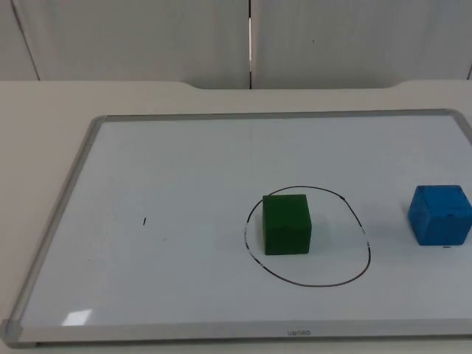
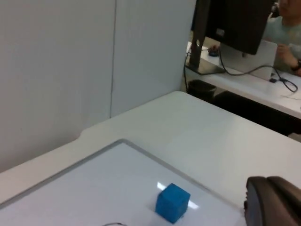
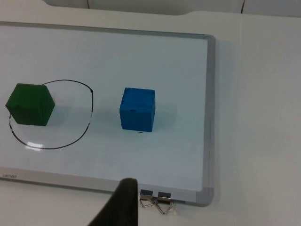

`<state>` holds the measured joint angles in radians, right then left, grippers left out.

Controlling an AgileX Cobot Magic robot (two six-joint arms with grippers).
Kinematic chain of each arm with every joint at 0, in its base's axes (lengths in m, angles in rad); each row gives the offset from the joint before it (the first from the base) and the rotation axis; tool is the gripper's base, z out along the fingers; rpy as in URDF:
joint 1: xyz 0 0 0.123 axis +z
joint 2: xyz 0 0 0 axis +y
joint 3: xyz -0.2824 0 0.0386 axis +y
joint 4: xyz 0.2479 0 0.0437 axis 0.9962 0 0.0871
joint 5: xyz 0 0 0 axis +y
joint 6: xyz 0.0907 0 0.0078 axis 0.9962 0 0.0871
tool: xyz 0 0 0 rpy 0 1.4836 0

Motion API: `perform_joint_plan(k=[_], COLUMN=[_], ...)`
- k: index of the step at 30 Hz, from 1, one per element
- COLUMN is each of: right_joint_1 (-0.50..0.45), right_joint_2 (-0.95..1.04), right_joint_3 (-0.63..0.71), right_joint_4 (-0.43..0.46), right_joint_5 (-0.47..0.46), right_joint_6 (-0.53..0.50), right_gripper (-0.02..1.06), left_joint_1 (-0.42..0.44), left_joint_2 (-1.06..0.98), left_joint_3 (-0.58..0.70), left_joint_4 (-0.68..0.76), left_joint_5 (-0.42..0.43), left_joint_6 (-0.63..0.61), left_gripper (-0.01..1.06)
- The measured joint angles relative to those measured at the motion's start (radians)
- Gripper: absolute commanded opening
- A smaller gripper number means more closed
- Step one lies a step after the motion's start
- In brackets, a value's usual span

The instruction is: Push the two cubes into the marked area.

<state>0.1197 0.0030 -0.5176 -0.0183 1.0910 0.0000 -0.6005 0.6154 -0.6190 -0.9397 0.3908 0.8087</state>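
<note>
Green cube (image 1: 287,223) inside drawn ring (image 1: 364,234); blue cube (image 1: 440,214) outside; end effector states: left shut, right cannot tell

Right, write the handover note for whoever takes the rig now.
Left gripper: off the board, blue cube ahead of it, touching nothing.
Right gripper: at the whiteboard edge, short of the blue cube.
Green cube: inside the drawn ring, near its left side.
Blue cube: on the board, right of the ring, outside it.
Done: green in. Left: push blue in.
</note>
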Motion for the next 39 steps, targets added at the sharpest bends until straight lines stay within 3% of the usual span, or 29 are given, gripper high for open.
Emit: perform_joint_plan(k=[8,13,19,23,34,39], right_joint_1=[0.000,0.000,0.000,0.000,0.000,0.000], right_joint_2=[0.000,0.000,0.000,0.000,0.000,0.000], right_joint_3=[0.000,0.000,0.000,0.000,0.000,0.000], right_joint_4=[0.000,0.000,0.000,0.000,0.000,0.000], right_joint_5=[0.000,0.000,0.000,0.000,0.000,0.000], right_joint_6=[0.000,0.000,0.000,0.000,0.000,0.000], right_gripper=[1.05,1.05,1.05,1.05,1.05,1.05], left_joint_1=[0.000,0.000,0.000,0.000,0.000,0.000], left_joint_2=[-0.091,-0.198,-0.317,-0.453,-0.611,-0.611], left_joint_3=[0.000,0.001,0.001,0.001,0.022,0.056], left_joint_4=[0.252,0.483,0.608,0.733,0.831,0.853], left_joint_5=[0.141,0.258,0.328,0.441,0.597,0.621], left_joint_6=[-0.217,-0.441,-0.551,-0.669,-0.738,-0.765], left_gripper=[0.00,0.00,0.00,0.00,0.00,0.00])
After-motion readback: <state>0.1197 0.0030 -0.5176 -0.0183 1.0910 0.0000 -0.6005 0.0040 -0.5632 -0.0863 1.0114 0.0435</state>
